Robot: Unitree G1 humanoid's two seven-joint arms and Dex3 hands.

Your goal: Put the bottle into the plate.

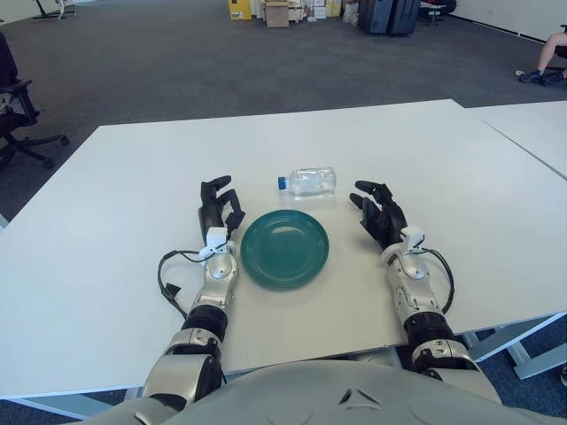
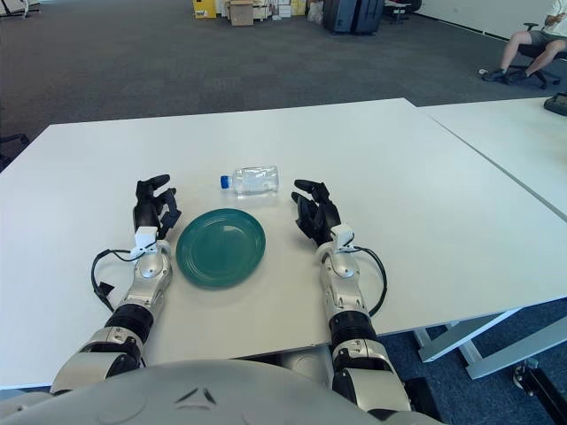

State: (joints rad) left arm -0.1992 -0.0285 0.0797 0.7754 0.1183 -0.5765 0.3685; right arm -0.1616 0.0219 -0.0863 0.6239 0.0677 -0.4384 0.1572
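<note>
A clear plastic bottle (image 1: 306, 181) with a blue cap lies on its side on the white table, cap pointing left. Just in front of it sits a round green plate (image 1: 284, 248), holding nothing. My left hand (image 1: 217, 205) shows left of the plate, fingers relaxed and holding nothing. My right hand (image 1: 379, 211) shows right of the plate and a little nearer than the bottle, fingers spread, also holding nothing. Neither hand touches the bottle or the plate.
The white table (image 1: 133, 195) stretches wide around the plate. A second white table (image 1: 532, 124) adjoins at the right. Beyond lie grey carpet, boxes (image 1: 276, 11) at the far wall and an office chair (image 1: 18, 115) at left.
</note>
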